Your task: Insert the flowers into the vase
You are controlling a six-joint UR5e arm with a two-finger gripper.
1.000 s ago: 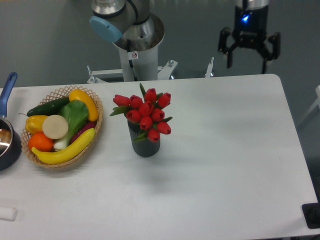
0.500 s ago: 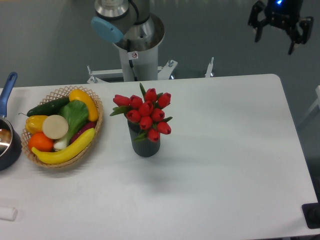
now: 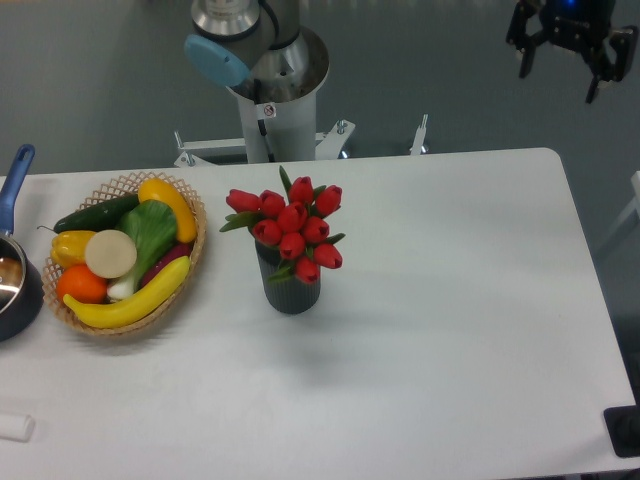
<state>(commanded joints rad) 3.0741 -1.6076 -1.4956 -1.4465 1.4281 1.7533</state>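
Flowers [image 3: 291, 233] standing upright in the vase [image 3: 291, 289], mid-table. Gripper [image 3: 573, 72] up at two o'clock, well apart, fingers spread, holding nothing.

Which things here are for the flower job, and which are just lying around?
For the job:
- flowers, standing in the vase
- vase
- tool, open and empty, high at the far right

Just lying around:
- basket of fruit and vegetables
- pan with a blue handle
- small white object at the near left edge
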